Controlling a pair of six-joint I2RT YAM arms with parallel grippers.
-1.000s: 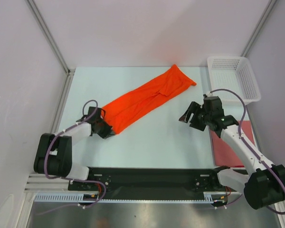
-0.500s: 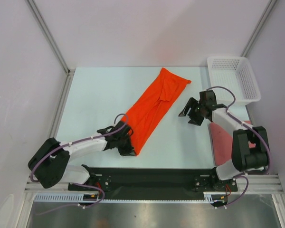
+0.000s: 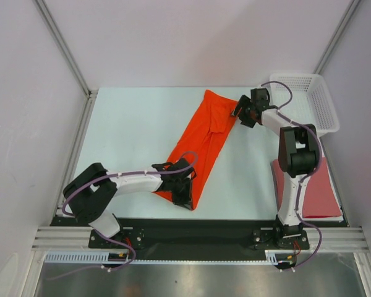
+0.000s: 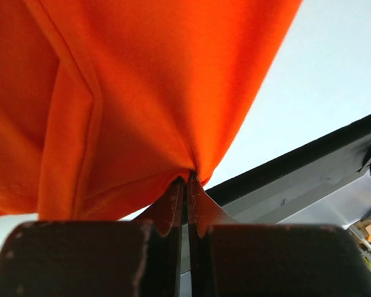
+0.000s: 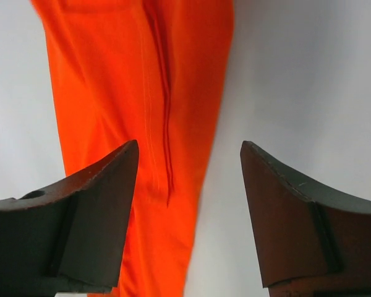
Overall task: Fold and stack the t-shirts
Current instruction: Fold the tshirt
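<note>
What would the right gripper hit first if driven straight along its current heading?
Likely the orange t-shirt: its edge lies straight ahead of the open right gripper. Height is unclear, so it could meet the bare table beside the cloth instead.

Left gripper [image 3: 185,198] on orange shirt [image 3: 204,139]; right gripper [image 3: 238,111] beside its far end.

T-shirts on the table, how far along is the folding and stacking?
Done: the brick-red shirt lies flat at the right near corner, apparently folded. The orange shirt is a long narrow strip, so only partly folded. In hand: the left gripper is shut on its near end; the right gripper is open at its far end. Left: folding it shorter and stacking the two.
</note>
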